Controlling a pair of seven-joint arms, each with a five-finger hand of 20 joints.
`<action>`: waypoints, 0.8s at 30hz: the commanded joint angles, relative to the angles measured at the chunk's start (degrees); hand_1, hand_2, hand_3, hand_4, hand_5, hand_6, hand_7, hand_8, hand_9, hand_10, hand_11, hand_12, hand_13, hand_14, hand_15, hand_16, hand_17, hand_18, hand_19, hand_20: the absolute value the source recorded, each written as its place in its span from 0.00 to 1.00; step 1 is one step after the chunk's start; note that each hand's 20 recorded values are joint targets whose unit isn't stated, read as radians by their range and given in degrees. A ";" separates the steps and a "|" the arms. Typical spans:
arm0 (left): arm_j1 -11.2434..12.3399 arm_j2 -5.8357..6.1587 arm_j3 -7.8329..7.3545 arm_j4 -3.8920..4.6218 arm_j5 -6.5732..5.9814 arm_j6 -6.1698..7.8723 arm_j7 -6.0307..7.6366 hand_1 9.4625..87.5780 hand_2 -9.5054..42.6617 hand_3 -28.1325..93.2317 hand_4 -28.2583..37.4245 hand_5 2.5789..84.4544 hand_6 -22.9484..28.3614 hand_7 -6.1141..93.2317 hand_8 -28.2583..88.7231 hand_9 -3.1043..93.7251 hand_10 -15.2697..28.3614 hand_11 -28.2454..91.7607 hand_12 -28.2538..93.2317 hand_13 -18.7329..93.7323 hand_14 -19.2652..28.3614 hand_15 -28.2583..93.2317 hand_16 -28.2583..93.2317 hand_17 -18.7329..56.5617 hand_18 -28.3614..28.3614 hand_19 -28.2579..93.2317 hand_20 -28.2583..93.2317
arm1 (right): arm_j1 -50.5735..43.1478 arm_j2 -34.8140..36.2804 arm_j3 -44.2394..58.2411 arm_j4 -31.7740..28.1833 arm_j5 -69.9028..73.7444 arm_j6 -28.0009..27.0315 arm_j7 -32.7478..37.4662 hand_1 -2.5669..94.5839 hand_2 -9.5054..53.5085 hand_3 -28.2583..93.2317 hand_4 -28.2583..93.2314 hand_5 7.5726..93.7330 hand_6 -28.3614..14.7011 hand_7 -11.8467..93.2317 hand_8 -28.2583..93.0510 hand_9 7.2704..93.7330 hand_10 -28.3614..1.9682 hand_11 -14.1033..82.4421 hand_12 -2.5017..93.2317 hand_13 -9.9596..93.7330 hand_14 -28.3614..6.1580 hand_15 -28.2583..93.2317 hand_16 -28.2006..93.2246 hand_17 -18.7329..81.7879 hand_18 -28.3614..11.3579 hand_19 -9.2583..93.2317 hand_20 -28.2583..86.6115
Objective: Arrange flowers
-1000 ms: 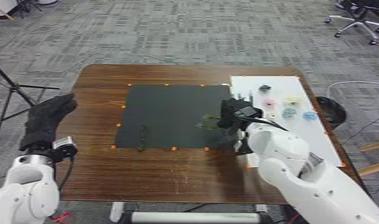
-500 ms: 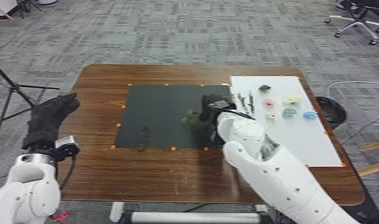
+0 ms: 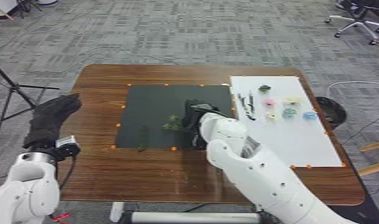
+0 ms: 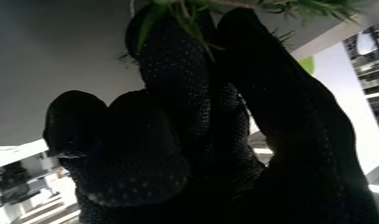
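Since the earlier head views, the right robot hand [image 3: 196,113] shifts leftward, off the border of the white board [image 3: 310,145] and over the black mat [image 3: 159,99]. Green sprig [image 3: 173,123] travels with it, now out past the fingers toward mid-mat. Hand state: fingers closed together, looks like a pinch on the sprig; the right wrist view has greenery across the fingertips. Left robot hand [image 3: 52,114] keeps its place by the surface [image 3: 132,175] edge, fingers loose, holding nothing.

For the task: sprig is away from the supply side and probably close to its placing spot, near the dark green stem [image 3: 143,136] on the mat's left part. Likely next: lower, then let go. Risk: leaves snag on the glove and the sprig turns on release. Arrangement looks barely begun; pink flower [image 3: 269,102], cream flower [image 3: 292,100], blue flower [image 3: 310,115] and others sit on the board, untouched. Shift also uncovers more of the thin black pieces [image 3: 250,107] there.

Hard to make out: the exact grip point, dark glove on dark mat. Sprig runs off the top of the wrist view, so its full length is cut off. Can't tell if it touches the mat. Stem on the mat is faint, ends unclear.
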 commanded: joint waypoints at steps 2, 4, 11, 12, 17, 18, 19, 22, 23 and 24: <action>-0.70 0.77 0.77 -0.48 0.41 -1.24 -1.16 0.24 0.26 0.77 0.12 0.57 0.56 0.24 0.18 0.51 0.69 0.42 0.33 0.48 0.78 0.38 0.26 0.31 0.73 0.32 0.37 | 1.04 -2.29 -0.88 0.31 2.87 1.32 1.46 0.57 0.08 0.68 0.21 0.91 0.63 0.29 0.45 1.00 0.60 0.52 0.27 1.00 0.74 0.77 0.51 0.74 0.16 0.97 0.58; -0.44 0.77 0.58 -0.58 0.36 -1.42 -1.29 0.24 0.26 0.77 0.11 0.57 0.56 0.24 0.18 0.51 0.69 0.42 0.33 0.48 0.78 0.38 0.26 0.31 0.73 0.32 0.37 | 0.81 -2.44 -0.50 0.37 3.98 0.94 1.61 0.57 0.08 0.68 0.22 0.91 0.63 0.29 0.45 1.00 0.60 0.52 0.27 1.00 0.74 0.76 0.51 0.74 0.16 0.97 0.58; -0.35 0.60 0.45 -0.58 0.47 -1.58 -1.55 0.24 0.26 0.77 0.11 0.57 0.56 0.24 0.18 0.50 0.69 0.42 0.33 0.48 0.79 0.38 0.26 0.31 0.74 0.32 0.37 | 0.63 -2.55 0.68 0.57 5.40 0.92 1.93 0.48 0.03 0.71 0.23 0.91 0.63 0.30 0.42 1.00 0.60 0.50 0.28 1.00 0.75 0.76 0.52 0.74 0.17 0.97 0.57; -0.30 0.60 0.47 -0.57 0.38 -1.61 -1.50 0.24 0.26 0.77 0.11 0.57 0.56 0.24 0.18 0.50 0.69 0.42 0.33 0.48 0.79 0.38 0.26 0.31 0.74 0.32 0.37 | 0.62 -2.60 0.92 0.59 5.39 1.01 1.74 0.46 0.02 0.72 0.22 0.90 0.62 0.30 0.41 1.00 0.59 0.50 0.28 1.00 0.75 0.76 0.52 0.74 0.17 0.97 0.57; -0.10 0.50 0.45 -0.66 0.47 -2.04 -1.64 0.24 0.26 0.77 0.11 0.57 0.56 0.24 0.18 0.50 0.68 0.42 0.33 0.48 0.79 0.38 0.26 0.31 0.74 0.32 0.37 | 0.65 -2.51 1.71 0.47 4.86 1.77 1.35 0.40 0.04 0.72 0.23 0.88 0.60 0.33 0.22 1.00 0.56 0.47 0.29 0.99 0.74 0.75 0.53 0.73 0.18 0.96 0.58; -0.07 0.54 0.46 -0.67 0.48 -2.07 -1.65 0.24 0.26 0.77 0.11 0.57 0.56 0.24 0.18 0.50 0.68 0.42 0.33 0.48 0.79 0.38 0.26 0.31 0.74 0.32 0.37 | 0.65 -2.51 1.98 0.42 4.91 1.99 1.23 0.39 0.04 0.72 0.23 0.88 0.60 0.33 0.21 1.00 0.55 0.47 0.29 0.99 0.74 0.75 0.53 0.73 0.18 0.96 0.58; 0.03 0.49 0.42 -0.71 0.48 -1.99 -1.56 0.24 0.26 0.77 0.11 0.57 0.56 0.24 0.18 0.50 0.69 0.42 0.33 0.48 0.79 0.38 0.26 0.31 0.74 0.32 0.37 | 0.73 -2.68 2.45 0.41 4.99 1.79 1.22 0.39 0.03 0.72 0.22 0.87 0.60 0.33 0.21 0.99 0.55 0.47 0.29 0.99 0.74 0.75 0.53 0.73 0.18 0.96 0.58; 0.16 0.41 0.29 -0.78 0.43 -2.02 -1.60 0.24 0.26 0.77 0.11 0.57 0.56 0.25 0.18 0.50 0.69 0.42 0.33 0.48 0.78 0.38 0.26 0.31 0.74 0.32 0.37 | 0.71 -2.73 3.60 0.11 4.43 1.76 0.61 0.37 0.03 0.72 0.23 0.87 0.59 0.33 0.21 0.99 0.54 0.46 0.29 0.98 0.75 0.75 0.53 0.74 0.18 0.96 0.58; 0.28 0.36 0.18 -0.85 0.44 -2.01 -1.50 0.24 0.26 0.77 0.12 0.57 0.56 0.25 0.18 0.50 0.69 0.42 0.33 0.48 0.79 0.38 0.26 0.31 0.74 0.32 0.37 | 0.72 -2.59 4.05 -0.41 4.91 1.54 0.64 0.37 0.03 0.72 0.23 0.87 0.59 0.32 0.20 0.99 0.54 0.46 0.29 0.98 0.75 0.75 0.53 0.73 0.18 0.96 0.58; 0.31 0.23 0.07 -0.86 0.45 -2.10 -1.44 0.24 0.26 0.77 0.12 0.57 0.56 0.25 0.18 0.50 0.69 0.42 0.33 0.48 0.79 0.38 0.26 0.31 0.74 0.33 0.37 | 0.58 -2.22 4.44 -1.13 5.13 1.94 0.25 0.36 0.03 0.72 0.22 0.87 0.59 0.32 0.20 0.99 0.54 0.46 0.29 0.98 0.75 0.75 0.53 0.73 0.18 0.96 0.58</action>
